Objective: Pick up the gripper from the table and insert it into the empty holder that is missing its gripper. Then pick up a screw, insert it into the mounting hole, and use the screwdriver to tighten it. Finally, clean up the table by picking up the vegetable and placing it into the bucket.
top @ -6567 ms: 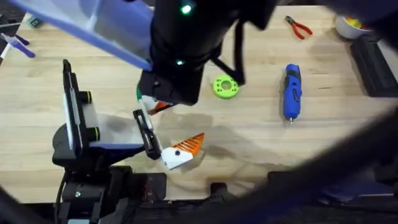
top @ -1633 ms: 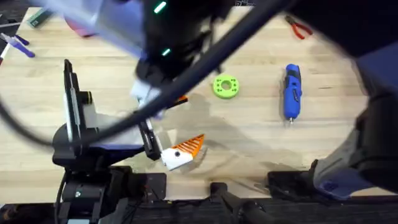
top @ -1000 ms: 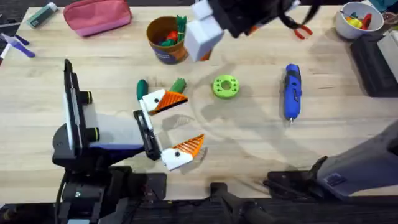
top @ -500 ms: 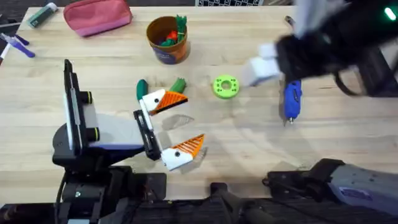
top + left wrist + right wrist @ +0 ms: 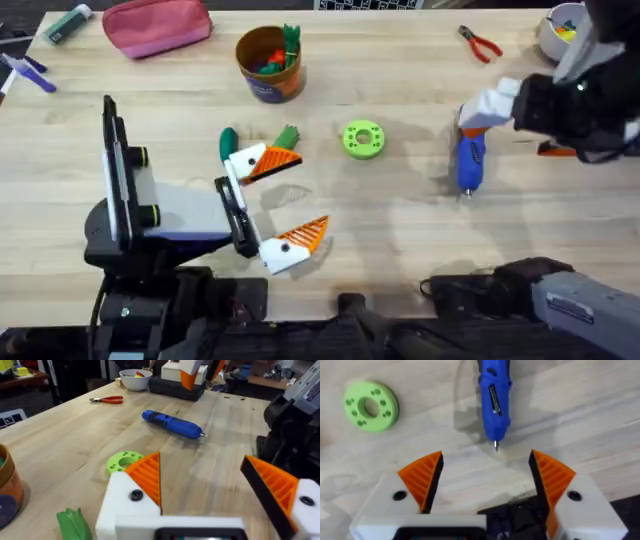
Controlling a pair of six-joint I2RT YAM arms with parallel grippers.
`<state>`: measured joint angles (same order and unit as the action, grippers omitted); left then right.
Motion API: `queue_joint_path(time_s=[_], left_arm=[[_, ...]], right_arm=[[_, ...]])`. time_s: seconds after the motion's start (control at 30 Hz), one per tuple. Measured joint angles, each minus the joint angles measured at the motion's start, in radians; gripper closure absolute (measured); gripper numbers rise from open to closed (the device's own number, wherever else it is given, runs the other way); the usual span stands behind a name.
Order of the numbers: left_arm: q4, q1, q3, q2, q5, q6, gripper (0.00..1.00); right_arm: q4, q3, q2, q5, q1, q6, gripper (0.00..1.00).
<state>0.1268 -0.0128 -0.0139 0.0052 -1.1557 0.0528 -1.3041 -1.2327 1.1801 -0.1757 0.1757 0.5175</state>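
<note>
My left gripper (image 5: 285, 200) rests open low over the table. Both of its white holder bases (image 5: 125, 505) carry an orange ribbed gripper piece (image 5: 147, 477), and a dark screw head (image 5: 136, 494) shows in the base. The blue screwdriver (image 5: 470, 150) lies flat at the right. Just above it hovers my right gripper (image 5: 515, 128), open and holding nothing; the metal bit (image 5: 495, 446) points between its orange pads (image 5: 422, 480). A green vegetable (image 5: 287, 137) lies beside the left gripper's far finger. The orange-brown bucket (image 5: 268, 62) at the back holds several vegetable pieces.
A green disc (image 5: 362, 139) lies mid-table between the left gripper and the screwdriver. Red-handled pliers (image 5: 480, 43) and a white bowl (image 5: 560, 25) sit at the back right. A pink pouch (image 5: 155, 25) lies at the back left, with pens at the left edge.
My right arm has swung from over the left gripper, past the bucket, to the right side above the screwdriver. The left arm has not moved.
</note>
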Motion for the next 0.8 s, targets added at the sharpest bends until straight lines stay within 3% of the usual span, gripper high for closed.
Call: queue_joint_path(time_s=[0.23,0.8], left_arm=[[0.0,0.0,0.0,0.0,0.0,0.0,0.015],[0.0,0.0,0.0,0.0,0.0,0.0,0.016]], right_arm=[[0.098,0.001,0.074,0.0,-0.015,0.0,0.007],[0.111,0.001,0.155,0.0,-0.015,0.0,0.009]])
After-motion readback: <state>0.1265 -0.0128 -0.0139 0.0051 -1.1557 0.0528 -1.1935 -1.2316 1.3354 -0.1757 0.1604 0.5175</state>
